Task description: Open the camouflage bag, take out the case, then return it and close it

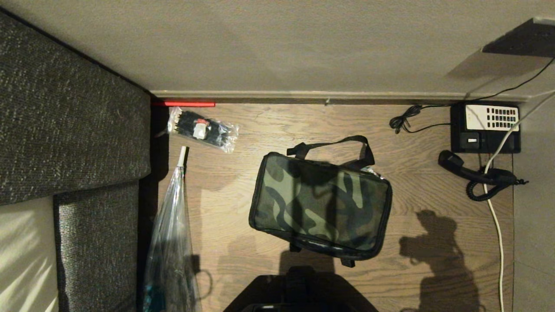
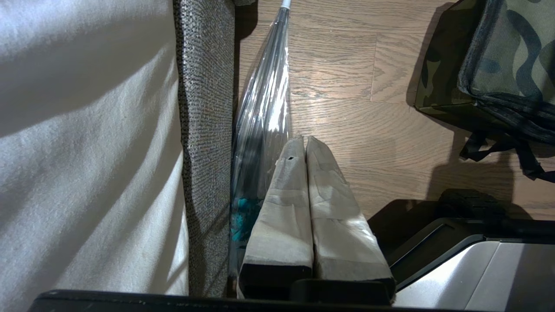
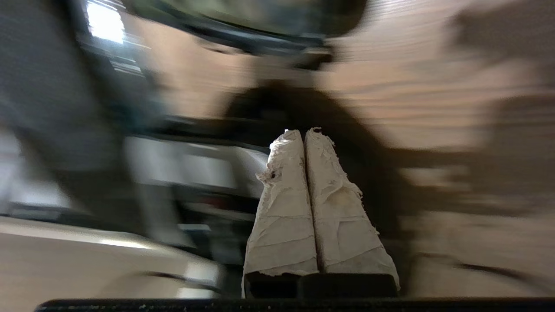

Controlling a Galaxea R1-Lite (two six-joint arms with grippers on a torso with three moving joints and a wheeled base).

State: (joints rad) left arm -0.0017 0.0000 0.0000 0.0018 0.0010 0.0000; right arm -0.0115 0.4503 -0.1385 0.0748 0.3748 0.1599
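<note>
soft rectangular camouflage bag (image 1: pixel 321 207), wood-grain floor (image 1: pixel 243 182)

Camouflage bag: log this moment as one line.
camouflage bag: closed, on floor | case: unseen | left gripper: shut, empty, parked beside sofa | right gripper: shut, empty

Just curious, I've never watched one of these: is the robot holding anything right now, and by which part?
Nothing is held. The left end effector and right end effector are both shut on nothing, and the camouflage bag lies closed on the floor.
</note>
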